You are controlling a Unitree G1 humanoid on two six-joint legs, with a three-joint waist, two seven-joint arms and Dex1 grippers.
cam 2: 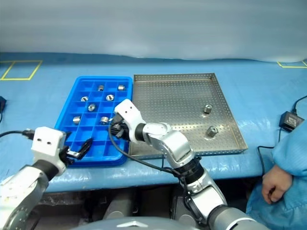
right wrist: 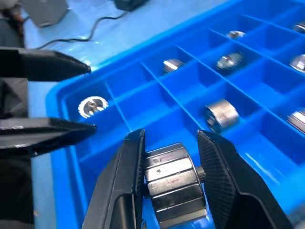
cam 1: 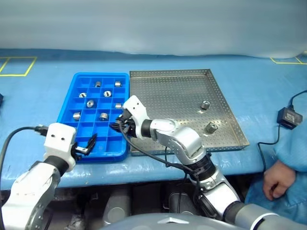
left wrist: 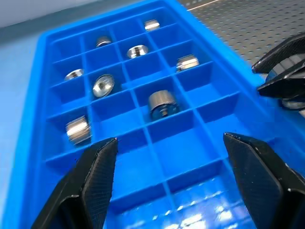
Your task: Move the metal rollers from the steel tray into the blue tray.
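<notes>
Blue tray: glossy moulded plastic, smooth walls, bright glare patches on the near compartments. Metal rollers: polished silver steel, mirror-bright on the ends, faintly ribbed along the side of the one pinched in the right tool. Steel tray, right of centre: dull grey sheet metal, perforated floor, satin rather than shiny. Fingers of the left tool: matt black, with fine cross-hatched grip texture on the inner faces. Worktop: smooth blue covering with a soft sheen. Lower right of frame: sleeve of thin, matt blue cloth.
</notes>
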